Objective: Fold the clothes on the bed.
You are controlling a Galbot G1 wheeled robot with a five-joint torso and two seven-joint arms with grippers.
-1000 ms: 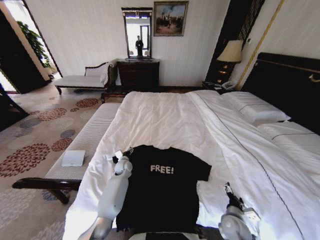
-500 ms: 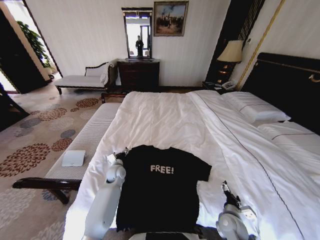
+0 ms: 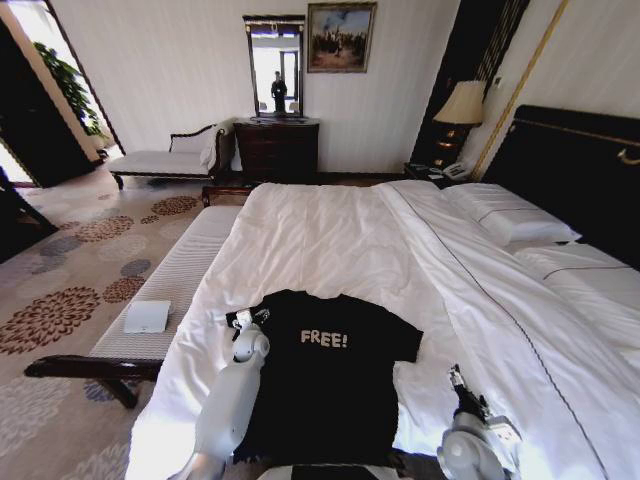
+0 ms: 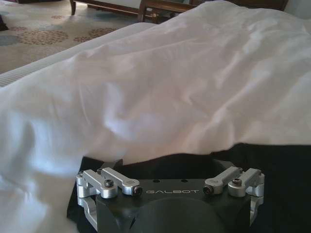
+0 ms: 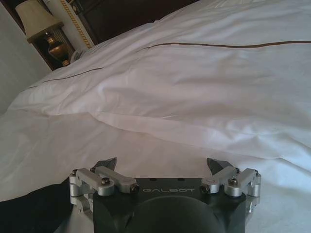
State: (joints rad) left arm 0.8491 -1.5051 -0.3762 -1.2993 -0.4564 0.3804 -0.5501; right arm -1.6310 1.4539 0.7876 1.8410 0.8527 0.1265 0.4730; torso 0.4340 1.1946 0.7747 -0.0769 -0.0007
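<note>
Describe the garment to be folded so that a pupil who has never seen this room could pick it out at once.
Start at the large bed with white sheets and a tall dark headboard. At the near end of its mattress, beside the left gripper, lies a T-shirt spread flat. It is the one black item on the white bedding, with white "FREE!" lettering across its chest.

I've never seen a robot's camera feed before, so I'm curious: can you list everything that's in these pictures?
T-shirt: one, black with white lettering, flat on the bed's near end.
Bed: one, white covers, dark headboard.
Pillows: white, by the headboard.
Bench: one, pale, along the bed's left side.
Pad: one, white, on the bench.
Lamp: one, cream shade, beside the headboard.
Dresser: one, dark, under a mirror.
Painting: one, framed, on the wall.
Chaise: one, pale, by the far wall.
Left tool: open, at the shirt's left sleeve.
Right tool: open, over white covers right of the shirt.
</note>
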